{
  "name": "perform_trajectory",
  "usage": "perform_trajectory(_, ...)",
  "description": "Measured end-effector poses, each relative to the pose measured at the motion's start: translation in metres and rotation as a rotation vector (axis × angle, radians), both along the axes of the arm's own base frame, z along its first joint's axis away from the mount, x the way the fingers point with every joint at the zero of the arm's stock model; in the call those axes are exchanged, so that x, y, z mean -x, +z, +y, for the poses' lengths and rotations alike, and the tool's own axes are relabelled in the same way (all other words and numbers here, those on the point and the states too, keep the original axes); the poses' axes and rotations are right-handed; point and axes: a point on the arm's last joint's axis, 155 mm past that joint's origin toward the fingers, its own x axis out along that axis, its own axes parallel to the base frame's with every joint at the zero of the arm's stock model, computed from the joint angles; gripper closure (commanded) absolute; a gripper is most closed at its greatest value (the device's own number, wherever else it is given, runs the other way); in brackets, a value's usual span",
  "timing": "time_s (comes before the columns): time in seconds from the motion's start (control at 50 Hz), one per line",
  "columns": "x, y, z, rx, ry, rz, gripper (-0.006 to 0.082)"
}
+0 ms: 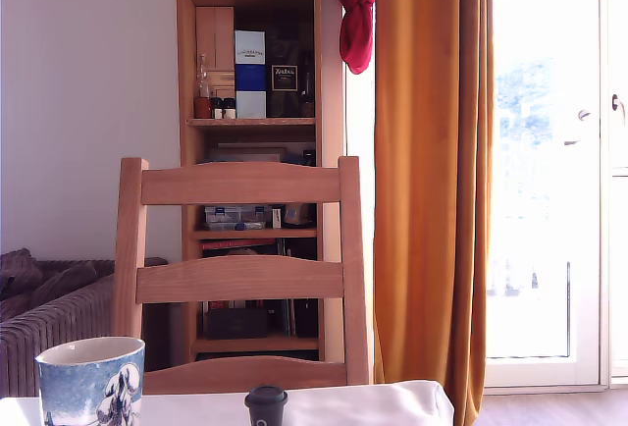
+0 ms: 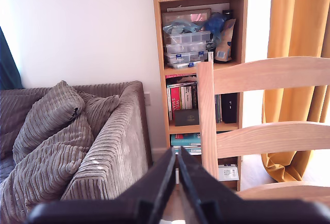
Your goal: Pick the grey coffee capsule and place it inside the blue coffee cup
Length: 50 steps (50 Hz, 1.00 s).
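The gripper (image 2: pixel 177 168) shows only in the wrist view, its two black fingers (image 2: pixel 160 180) pressed together to a narrow point with nothing between them, raised and aimed out into the room rather than down at the table. Past its tip stand the wooden chair (image 2: pixel 268 105), the tall bookshelf (image 2: pixel 198 64) packed with boxes and books, and the grey ribbed sofa (image 2: pixel 103 146) with its cushions. In the exterior view the arm itself is out of sight. There the grey coffee capsule (image 1: pixel 266 405) stands upright on the white table (image 1: pixel 373 401), at the picture's bottom edge about midway along it. The blue coffee cup (image 1: pixel 91 380) stands well apart from it, toward the exterior view's left end of the table. Behind the table hangs the orange curtain (image 1: pixel 432 171), beside bright glass doors.
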Motion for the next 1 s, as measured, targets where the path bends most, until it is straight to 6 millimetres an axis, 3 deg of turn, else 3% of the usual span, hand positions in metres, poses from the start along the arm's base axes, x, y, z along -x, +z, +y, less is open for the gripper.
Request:
perform_trajectory(0.08, 0.000, -0.007, -0.003, -0.044, -0.024, 0.043, 0.0780)
perform_trajectory(0.2, 0.006, -0.052, 0.000, -0.043, -0.022, 0.233, 0.0780)
perform_trajectory(0.28, 0.008, -0.062, -0.006, -0.038, -0.052, 0.272, 0.0780)
perform_trajectory(0.4, 0.005, -0.045, -0.017, 0.002, -0.112, 0.203, 0.0780)
perform_trajectory(0.58, 0.007, 0.015, -0.049, 0.244, -0.290, 0.003, 0.0780)
perform_trajectory(0.66, 0.015, 0.030, -0.069, 0.300, -0.410, -0.032, 0.0780)
perform_trajectory(0.78, 0.026, 0.029, -0.097, 0.364, -0.552, 0.014, 0.0781)
perform_trajectory(1.0, 0.036, 0.002, -0.138, 0.386, -0.708, 0.171, 0.0781)
